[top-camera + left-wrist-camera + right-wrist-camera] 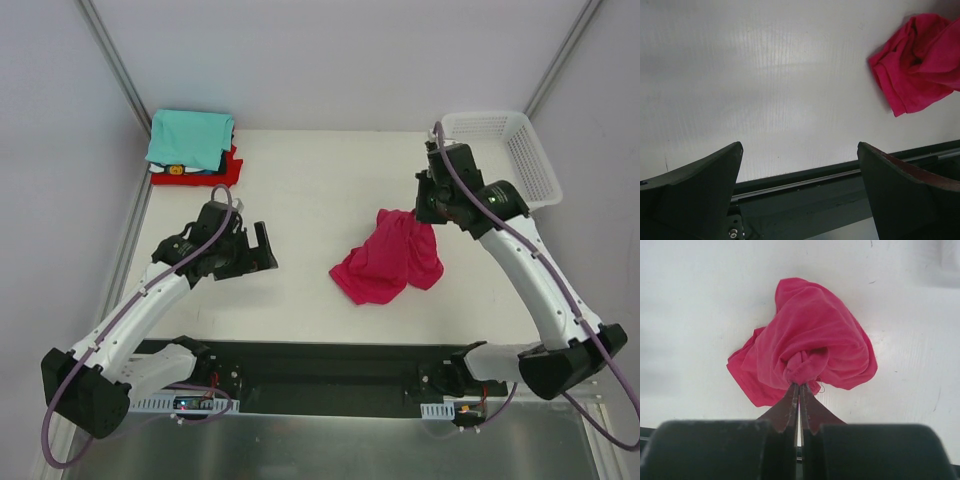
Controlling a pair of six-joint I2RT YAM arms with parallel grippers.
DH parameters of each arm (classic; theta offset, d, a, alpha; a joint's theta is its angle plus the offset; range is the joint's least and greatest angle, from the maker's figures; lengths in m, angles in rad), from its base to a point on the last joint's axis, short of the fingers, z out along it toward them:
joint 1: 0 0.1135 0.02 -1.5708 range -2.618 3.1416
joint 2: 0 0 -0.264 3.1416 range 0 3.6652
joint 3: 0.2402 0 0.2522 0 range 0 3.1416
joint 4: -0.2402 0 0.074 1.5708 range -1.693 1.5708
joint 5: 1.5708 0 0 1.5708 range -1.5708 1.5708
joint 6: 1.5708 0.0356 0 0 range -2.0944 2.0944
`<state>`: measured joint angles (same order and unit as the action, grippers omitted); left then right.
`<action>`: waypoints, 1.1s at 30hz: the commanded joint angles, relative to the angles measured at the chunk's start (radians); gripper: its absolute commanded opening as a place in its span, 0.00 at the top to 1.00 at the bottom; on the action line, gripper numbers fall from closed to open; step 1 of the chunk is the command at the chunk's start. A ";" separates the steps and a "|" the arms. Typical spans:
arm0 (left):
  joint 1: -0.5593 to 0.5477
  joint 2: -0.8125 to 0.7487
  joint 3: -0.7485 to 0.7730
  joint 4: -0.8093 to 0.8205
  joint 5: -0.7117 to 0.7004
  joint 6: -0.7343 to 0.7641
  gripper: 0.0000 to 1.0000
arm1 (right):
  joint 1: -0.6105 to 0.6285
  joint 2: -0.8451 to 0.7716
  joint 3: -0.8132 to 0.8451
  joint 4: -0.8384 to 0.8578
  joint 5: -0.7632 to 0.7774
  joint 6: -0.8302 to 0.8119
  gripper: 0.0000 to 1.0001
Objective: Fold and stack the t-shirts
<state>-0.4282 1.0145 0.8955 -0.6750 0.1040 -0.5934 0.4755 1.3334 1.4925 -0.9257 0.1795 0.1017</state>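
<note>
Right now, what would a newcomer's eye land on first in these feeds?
The crumpled magenta-pink t-shirt, right of centre, pinched at its far edge by the shut right gripper. Then the folded stack in the far left corner, teal t-shirt on top, and the white mesh basket at far right.

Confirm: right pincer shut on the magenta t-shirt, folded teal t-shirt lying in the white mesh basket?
The right pincer is shut on the magenta t-shirt, but the top external view shows the folded teal t-shirt atop the far-left stack, not in the white mesh basket.
</note>
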 commanded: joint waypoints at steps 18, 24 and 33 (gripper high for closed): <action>-0.126 0.016 -0.018 0.055 -0.041 -0.089 0.01 | 0.040 -0.223 0.307 0.361 -0.058 -0.301 0.99; -0.149 0.009 -0.030 0.061 -0.050 -0.106 0.01 | 0.040 -0.215 0.419 0.453 -0.052 -0.375 0.99; -0.214 0.032 -0.024 0.080 -0.075 -0.138 0.01 | 0.038 -0.137 0.600 0.456 0.107 -0.396 0.99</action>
<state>-0.6113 1.0348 0.8646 -0.6147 0.0654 -0.7006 0.5125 1.1770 2.0193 -0.5629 0.1947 -0.2611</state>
